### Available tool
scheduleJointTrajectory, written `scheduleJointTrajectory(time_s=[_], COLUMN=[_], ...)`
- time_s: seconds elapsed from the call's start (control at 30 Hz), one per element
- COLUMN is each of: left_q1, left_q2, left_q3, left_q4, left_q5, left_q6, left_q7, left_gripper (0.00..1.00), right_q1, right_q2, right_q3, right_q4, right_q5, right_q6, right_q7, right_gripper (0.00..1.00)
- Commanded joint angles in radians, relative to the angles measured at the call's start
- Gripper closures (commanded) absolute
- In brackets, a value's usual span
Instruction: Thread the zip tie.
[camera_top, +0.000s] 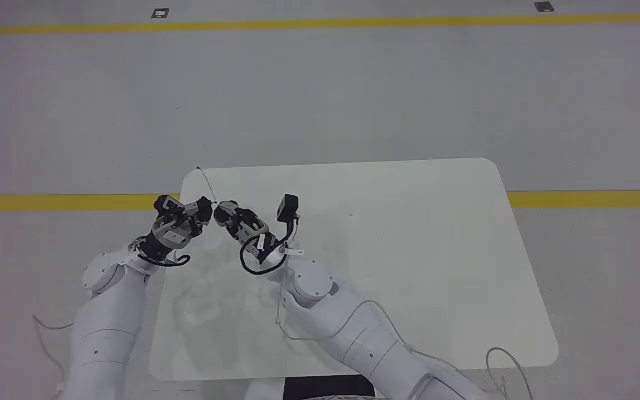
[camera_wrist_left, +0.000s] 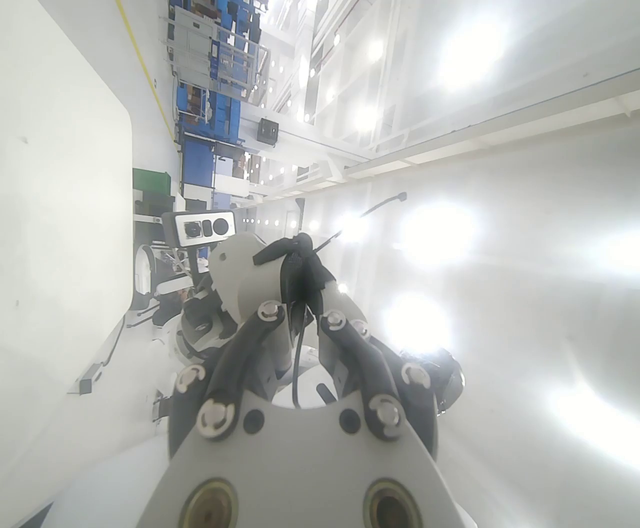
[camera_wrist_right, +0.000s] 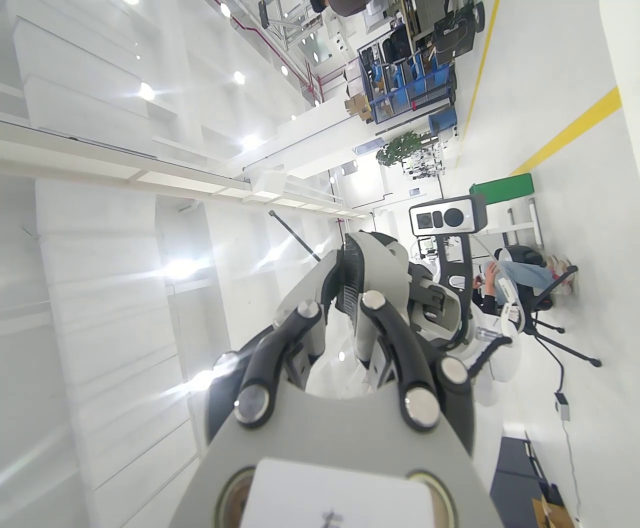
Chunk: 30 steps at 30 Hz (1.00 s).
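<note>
The zip tie (camera_top: 204, 181) is black. The tabletop (camera_top: 420, 250) is plain white. The floor (camera_top: 300, 100) is pale grey with yellow stripes (camera_top: 300, 24). The left gripper (camera_wrist_left: 299, 250) and right gripper (camera_wrist_right: 345, 252) are grey with black pads.

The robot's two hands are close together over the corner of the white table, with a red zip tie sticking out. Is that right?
Not quite. The zip tie is black, not red; the right wrist view shows it. The rest is right: the left gripper and right gripper are close together over the corner of the white table.
</note>
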Motion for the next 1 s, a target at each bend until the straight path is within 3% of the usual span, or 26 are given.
scheduleJointTrajectory(time_s=[0.0, 0.1, 0.67, 0.7, 0.77, 0.97], left_q1=[0.000, 0.000, 0.000, 0.000, 0.000, 0.000], left_q2=[0.000, 0.000, 0.000, 0.000, 0.000, 0.000], left_q3=[0.000, 0.000, 0.000, 0.000, 0.000, 0.000], left_q4=[0.000, 0.000, 0.000, 0.000, 0.000, 0.000], left_q5=[0.000, 0.000, 0.000, 0.000, 0.000, 0.000], left_q6=[0.000, 0.000, 0.000, 0.000, 0.000, 0.000], left_q7=[0.000, 0.000, 0.000, 0.000, 0.000, 0.000], left_gripper=[1.00, 1.00, 1.00, 1.00, 1.00, 1.00], right_q1=[0.000, 0.000, -0.019, -0.019, -0.018, -0.015], right_q2=[0.000, 0.000, 0.006, 0.006, 0.007, 0.007], right_q3=[-0.001, -0.001, 0.021, 0.017, 0.012, 0.003], right_q4=[0.000, -0.001, -0.009, -0.012, -0.014, -0.016], right_q5=[0.001, 0.000, -0.039, -0.036, -0.035, -0.031], right_q6=[0.000, 0.000, 0.000, 0.000, 0.000, 0.000], right_q7=[-0.002, -0.006, -0.015, -0.009, -0.006, -0.005], right_gripper=[0.96, 1.00, 1.00, 0.98, 0.79, 0.81])
